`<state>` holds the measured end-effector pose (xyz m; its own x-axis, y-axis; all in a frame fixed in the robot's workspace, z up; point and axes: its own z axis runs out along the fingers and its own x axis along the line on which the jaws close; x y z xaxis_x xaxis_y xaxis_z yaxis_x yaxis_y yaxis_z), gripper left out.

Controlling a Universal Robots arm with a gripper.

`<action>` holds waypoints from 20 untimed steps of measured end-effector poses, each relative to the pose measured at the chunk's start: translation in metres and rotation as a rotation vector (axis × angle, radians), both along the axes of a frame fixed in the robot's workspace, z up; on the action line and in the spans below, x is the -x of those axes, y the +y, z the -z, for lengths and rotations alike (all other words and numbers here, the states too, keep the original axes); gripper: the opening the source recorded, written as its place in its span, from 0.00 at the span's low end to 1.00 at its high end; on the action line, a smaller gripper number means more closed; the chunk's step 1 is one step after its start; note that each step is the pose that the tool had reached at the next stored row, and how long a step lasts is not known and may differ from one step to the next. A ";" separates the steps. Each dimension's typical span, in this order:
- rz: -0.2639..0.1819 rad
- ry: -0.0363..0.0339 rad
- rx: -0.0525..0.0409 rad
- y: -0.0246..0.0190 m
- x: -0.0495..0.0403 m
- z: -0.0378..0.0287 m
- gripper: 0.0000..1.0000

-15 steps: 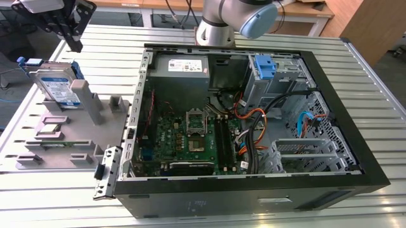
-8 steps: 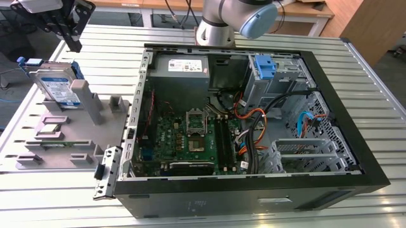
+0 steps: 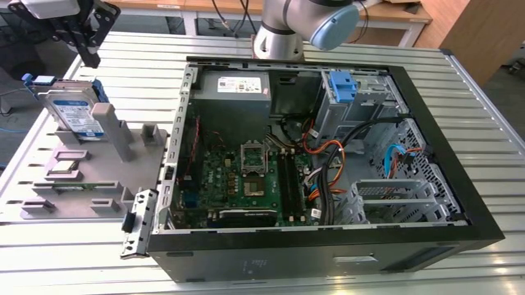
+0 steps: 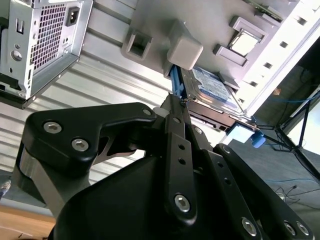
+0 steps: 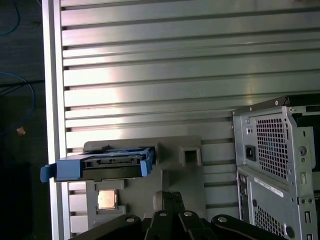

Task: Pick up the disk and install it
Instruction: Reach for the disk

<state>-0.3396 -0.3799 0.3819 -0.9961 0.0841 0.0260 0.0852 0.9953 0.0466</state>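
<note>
Item: the disk (image 3: 74, 114), leaning tilted against a grey post (image 3: 107, 126) on the grey fixture (image 3: 49, 206) at the exterior view's left, well apart from the open computer case (image 3: 328, 258); the gripper (image 3: 90, 58) hangs above it, jaws drawn together on nothing. Handling, by your likely judgement: rigid, dense, heavy for its size, smooth-faced, shock-sensitive. Take hold across the blue side rails, sparing label and connector end

I'm standing in a robotics lab: a robot arm (image 3: 283, 27) mounted on a slatted aluminium worktable (image 3: 492, 110), an opened desktop computer case (image 3: 271, 264), a grey parts fixture (image 3: 74, 198), wooden benches (image 3: 402, 13) behind.
</note>
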 end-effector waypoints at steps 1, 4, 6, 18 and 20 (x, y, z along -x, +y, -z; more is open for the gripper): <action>0.000 0.0007 0.0001 0.0000 0.0000 0.0000 0.11; 0.000 0.0016 0.0002 0.0000 -0.0001 -0.0001 0.11; 0.000 0.0018 0.0001 0.0000 -0.0001 -0.0001 0.11; 0.000 0.0016 -0.0012 0.0005 0.0163 0.0033 0.11; 0.000 0.0018 -0.0035 0.0005 0.0170 0.0050 0.11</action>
<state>-0.3566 -0.3794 0.3768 -0.9961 0.0837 0.0281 0.0851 0.9951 0.0498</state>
